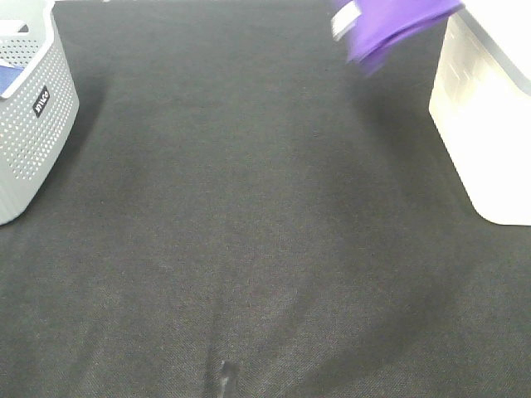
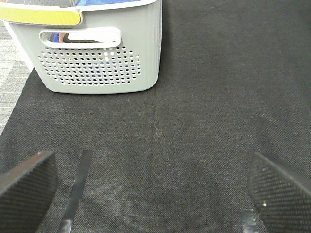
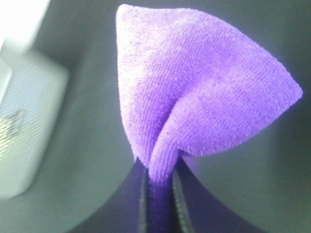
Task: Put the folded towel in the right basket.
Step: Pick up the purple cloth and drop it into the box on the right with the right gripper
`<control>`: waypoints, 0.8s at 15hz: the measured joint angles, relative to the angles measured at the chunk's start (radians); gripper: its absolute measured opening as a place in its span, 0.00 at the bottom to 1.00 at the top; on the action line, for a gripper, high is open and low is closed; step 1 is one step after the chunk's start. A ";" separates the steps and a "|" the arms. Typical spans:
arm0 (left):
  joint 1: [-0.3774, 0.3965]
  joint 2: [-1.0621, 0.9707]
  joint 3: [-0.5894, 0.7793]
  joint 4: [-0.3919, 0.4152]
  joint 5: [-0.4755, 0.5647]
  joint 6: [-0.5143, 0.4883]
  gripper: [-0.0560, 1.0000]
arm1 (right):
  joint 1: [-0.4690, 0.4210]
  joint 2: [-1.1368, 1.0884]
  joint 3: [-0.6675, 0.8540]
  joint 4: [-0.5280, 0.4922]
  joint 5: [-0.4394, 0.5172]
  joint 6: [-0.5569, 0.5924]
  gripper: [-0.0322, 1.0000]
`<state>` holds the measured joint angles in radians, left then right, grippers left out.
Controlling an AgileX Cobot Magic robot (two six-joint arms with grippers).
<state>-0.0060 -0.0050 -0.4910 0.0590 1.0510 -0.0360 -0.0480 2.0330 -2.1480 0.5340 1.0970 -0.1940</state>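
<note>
A purple folded towel (image 1: 390, 29) hangs in the air at the top of the exterior view, just left of the white right basket (image 1: 485, 116). The right gripper itself is out of that view. In the right wrist view my right gripper (image 3: 159, 194) is shut on the towel (image 3: 204, 92), which fans out from between the fingers, with the white basket (image 3: 26, 126) to one side. My left gripper (image 2: 150, 189) is open and empty above the dark table, its black pads (image 2: 26, 182) far apart.
A grey perforated basket (image 1: 29, 116) stands at the far left, holding blue cloth; it also shows in the left wrist view (image 2: 97, 58). The table is covered by a black cloth (image 1: 249, 249).
</note>
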 joint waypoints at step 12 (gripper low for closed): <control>0.000 0.000 0.000 0.000 0.000 0.000 0.99 | -0.292 0.007 -0.011 -0.354 0.068 0.112 0.47</control>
<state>-0.0060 -0.0050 -0.4910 0.0590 1.0510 -0.0360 -0.3400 2.0400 -2.1590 0.1800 1.1650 -0.0820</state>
